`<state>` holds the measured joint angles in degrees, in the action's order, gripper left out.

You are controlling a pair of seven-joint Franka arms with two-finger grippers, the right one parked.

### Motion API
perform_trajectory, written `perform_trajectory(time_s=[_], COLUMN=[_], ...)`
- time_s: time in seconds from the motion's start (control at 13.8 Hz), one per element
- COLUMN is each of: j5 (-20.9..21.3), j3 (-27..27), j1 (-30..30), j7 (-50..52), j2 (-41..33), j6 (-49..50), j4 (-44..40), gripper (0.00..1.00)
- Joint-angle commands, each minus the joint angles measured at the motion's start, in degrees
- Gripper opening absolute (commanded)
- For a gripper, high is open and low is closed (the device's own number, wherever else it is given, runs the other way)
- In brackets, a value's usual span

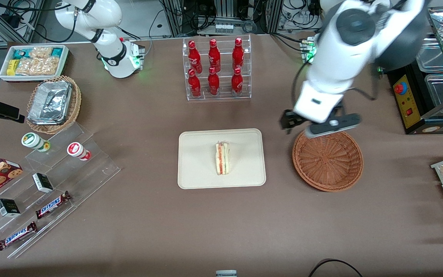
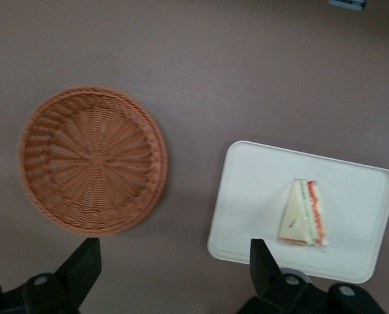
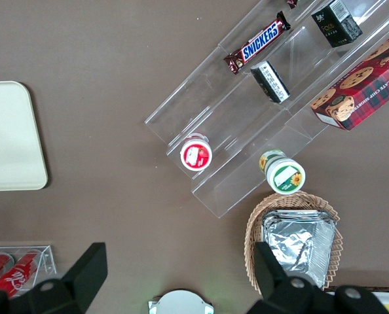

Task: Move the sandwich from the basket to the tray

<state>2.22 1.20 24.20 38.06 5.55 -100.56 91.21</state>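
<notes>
Sandwich [image 1: 222, 158] is lying on tray [image 1: 194, 161], mid-table. Gripper [image 2: 171, 261] is hovering w/ fingers [image 2: 83, 261] spread wide, holding nothing, above basket's [image 1: 327, 161] 12 o'clock rim. Basket is sitting beside tray, toward working arm's end.

Open counter between tray and basket

The pincer [image 2: 171, 265], fingers spread, hangs above the basket's [image 1: 327, 160] rim; bare counter [image 1: 279, 161] separates basket from tray [image 1: 198, 161], where only the sandwich [image 1: 222, 158] stands. The bottle rack [image 1: 217, 69] sits farther from the camera.
</notes>
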Motion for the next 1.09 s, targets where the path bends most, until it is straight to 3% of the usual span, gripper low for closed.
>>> perform_trajectory(time_s=[0.0,0.44,1.02], j5=[0.2,-0.3,-0.4], j3=[0.7,0.7,0.8], j1=[-4.9,-16.3,-22.3], j7=[-8.8,-26.0,-32.3], j2=[-6.8,-9.9,-5.1], j6=[2.8,6.3,7.0], j4=[5.2,6.2,-0.3], gripper=[1.0,1.0,1.0])
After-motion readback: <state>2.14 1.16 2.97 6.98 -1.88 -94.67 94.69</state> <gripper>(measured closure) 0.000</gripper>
